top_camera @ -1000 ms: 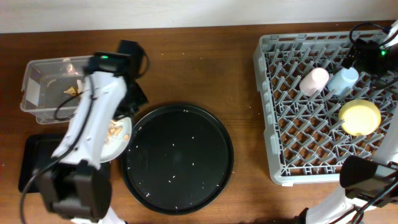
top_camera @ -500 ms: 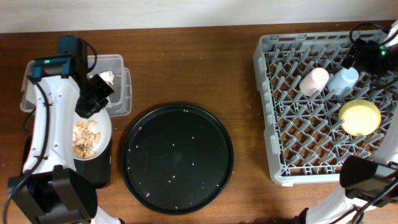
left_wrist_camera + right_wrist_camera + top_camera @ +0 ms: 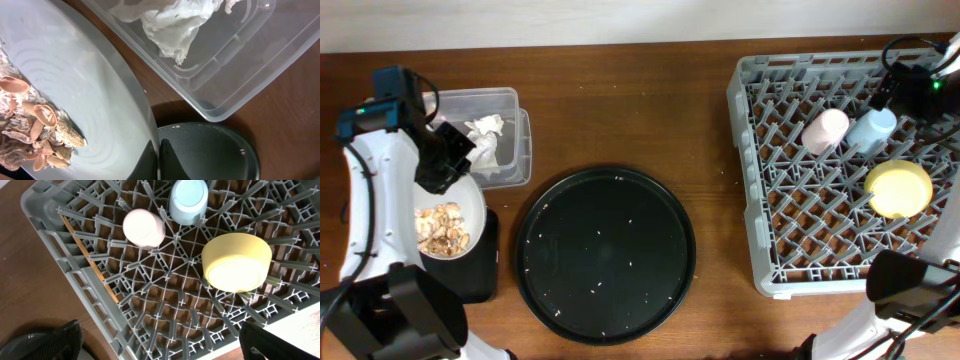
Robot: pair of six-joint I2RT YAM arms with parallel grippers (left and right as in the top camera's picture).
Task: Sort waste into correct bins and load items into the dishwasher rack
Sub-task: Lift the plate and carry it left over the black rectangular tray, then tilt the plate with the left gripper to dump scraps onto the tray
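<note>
My left gripper (image 3: 159, 161) is shut on the rim of the grey-white plate (image 3: 90, 85), which carries beige-brown food scraps (image 3: 30, 125). In the overhead view the plate (image 3: 460, 195) hangs over the shallow black tray (image 3: 478, 278), just below the clear tub (image 3: 510, 110). Crumpled white tissue (image 3: 170, 25) lies in the tub (image 3: 240, 65). The pink cup (image 3: 144, 227), blue cup (image 3: 188, 202) and yellow bowl (image 3: 236, 262) sit upside down in the grey dishwasher rack (image 3: 75, 275). My right gripper (image 3: 162, 341) hovers open above the rack, holding nothing.
A large round black tray (image 3: 605, 255) with scattered crumbs lies in the middle of the brown table. A thin wooden chopstick (image 3: 90, 262) lies along the rack's left side. The rack (image 3: 760, 200) fills the right of the table.
My left arm has swung left with the plate, from beside the round tray to above the shallow black tray. The clear tub and its tissue are uncovered. The right arm has not moved.
</note>
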